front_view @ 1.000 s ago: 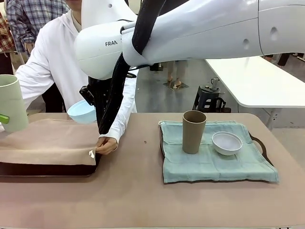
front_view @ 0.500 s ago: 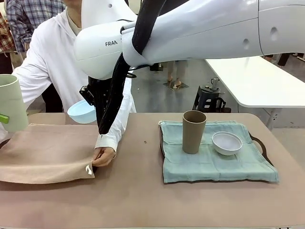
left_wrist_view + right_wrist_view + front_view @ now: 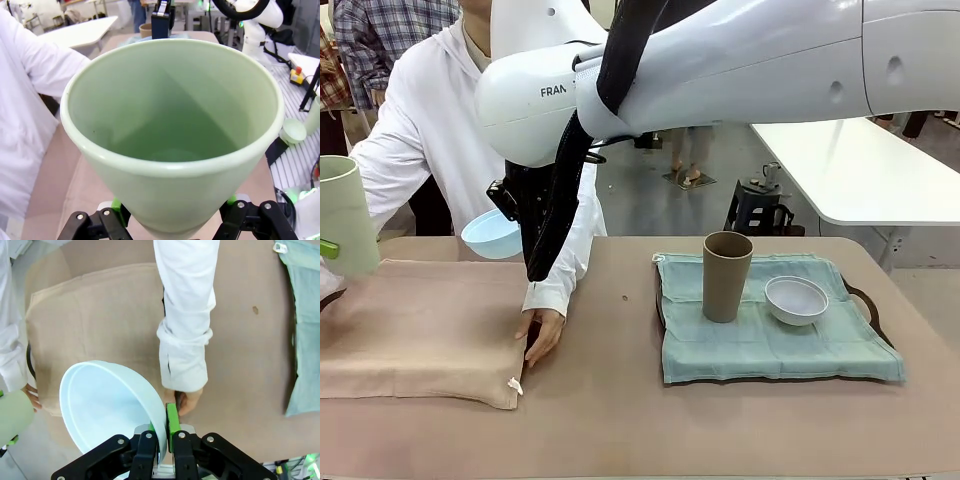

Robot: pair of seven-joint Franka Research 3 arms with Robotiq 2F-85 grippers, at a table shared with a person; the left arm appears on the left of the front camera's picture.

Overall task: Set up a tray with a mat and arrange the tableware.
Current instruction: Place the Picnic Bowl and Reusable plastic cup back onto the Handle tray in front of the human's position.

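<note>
The left gripper [image 3: 170,220] is pinching the pale green cup [image 3: 172,135] upright above the tan mat [image 3: 420,325]; the right gripper [image 3: 162,437] is pinching the light blue bowl [image 3: 110,402] by the rim, over the mat's far right part.

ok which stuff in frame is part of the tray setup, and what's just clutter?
Job:
- green cup, in left fingers
- blue bowl, in right fingers
- tan mat, person's hand smoothing it
- brown cup and white bowl on teal mat, on tray

Clutter:
- white table behind
- stool on the floor
</note>
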